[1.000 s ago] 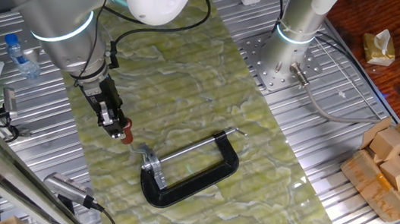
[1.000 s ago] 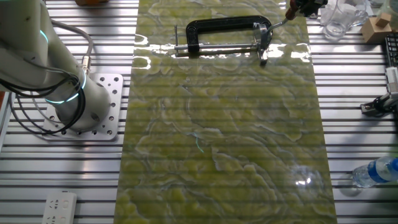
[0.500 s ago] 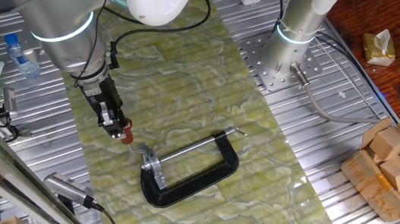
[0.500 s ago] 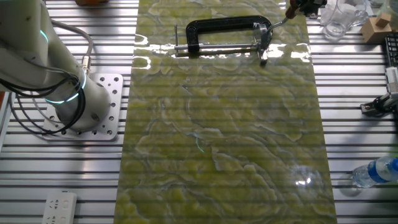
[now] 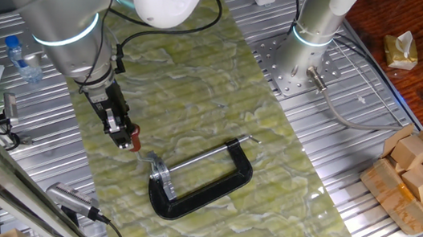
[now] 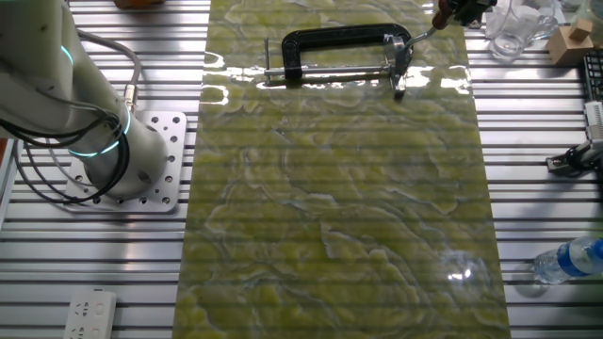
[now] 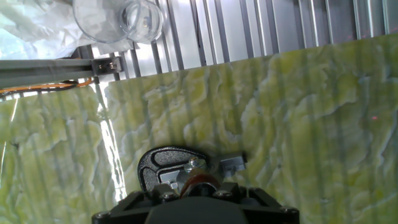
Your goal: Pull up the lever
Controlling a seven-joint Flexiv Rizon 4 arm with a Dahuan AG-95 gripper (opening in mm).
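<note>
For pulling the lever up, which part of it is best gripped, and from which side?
Best the red-brown knob at the free end of the lever: it is rounded, thicker than the thin rod, and farthest from the silver bracket. Come from above on the side away from the black clamp frame, where the gripper sits now.

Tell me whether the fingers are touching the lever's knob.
Touching. In one fixed view the fingers close around the red-brown knob with no gap; the hand view shows the knob seated right at the gripper's front.
</note>
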